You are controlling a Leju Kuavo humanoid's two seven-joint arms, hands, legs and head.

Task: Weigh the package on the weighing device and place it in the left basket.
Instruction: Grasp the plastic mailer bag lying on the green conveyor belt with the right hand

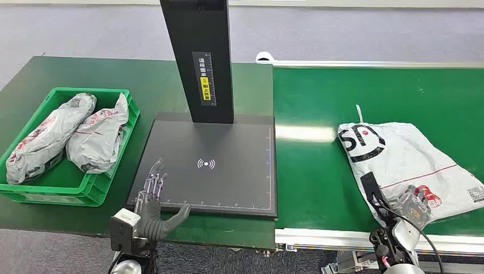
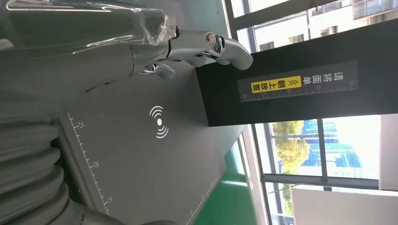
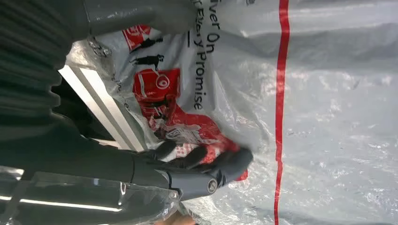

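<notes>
Grey plastic mailer package w/ red stripe [image 1: 411, 160] lies flat on green conveyor belt [image 1: 308, 171], right of black flat weighing device [image 1: 217, 171]. Right hand [image 1: 412, 206] on its near edge, fingers [image 3: 206, 159] curled onto the plastic. Left hand [image 1: 153, 197] over scale's near-left corner, fingers [image 2: 220, 47] spread, holding nothing. Green plastic basket [image 1: 117, 94] at desk's left.

The counter [image 1: 165, 85] has a green surface. The weighing device [image 1: 228, 182], a flat black platform with a black upright column at its far edge, lies directly on it, under and ahead of the left hand [image 1: 154, 197]. A green basket [image 1: 68, 191] sits on the counter just beyond the outer side of that hand, containing two wrapped parcels. A green conveyor belt [image 1: 308, 171] adjoins the counter on the right, between the two hands. The grey package [image 1: 411, 160] lies flat on the belt, its near edge under the right hand [image 1: 408, 208].
</notes>
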